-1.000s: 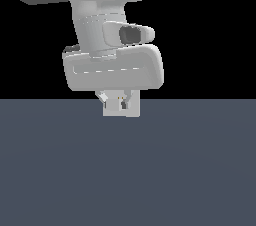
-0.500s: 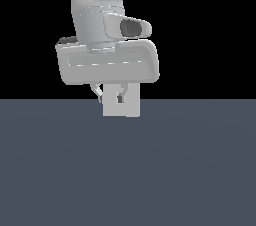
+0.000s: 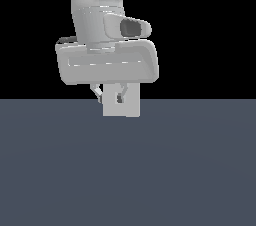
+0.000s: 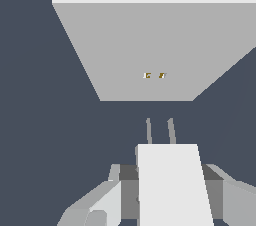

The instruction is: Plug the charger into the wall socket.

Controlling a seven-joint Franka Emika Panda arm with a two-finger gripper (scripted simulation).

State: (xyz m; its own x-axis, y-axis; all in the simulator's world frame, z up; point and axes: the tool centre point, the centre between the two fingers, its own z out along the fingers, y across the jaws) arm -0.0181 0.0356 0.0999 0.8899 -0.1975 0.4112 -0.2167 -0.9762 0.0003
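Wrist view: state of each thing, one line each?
charger: held between the gripper's fingers, prongs pointing at the socket, not inserted.
wall socket: upright, its two holes empty, a gap between it and the prongs.
gripper: shut on the charger.
floor: bare where visible.

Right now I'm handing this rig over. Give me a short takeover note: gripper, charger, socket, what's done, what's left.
Gripper: shut on the charger, fingers at both its sides.
Charger: held off the floor, its two prongs pointing at the wall socket.
Wall socket: upright plate, two small holes at its centre; in the wrist view a clear gap separates prongs and plate.
Done: charger grasped and aimed.
Left: close the gap, check the prongs line up with the holes, push in.
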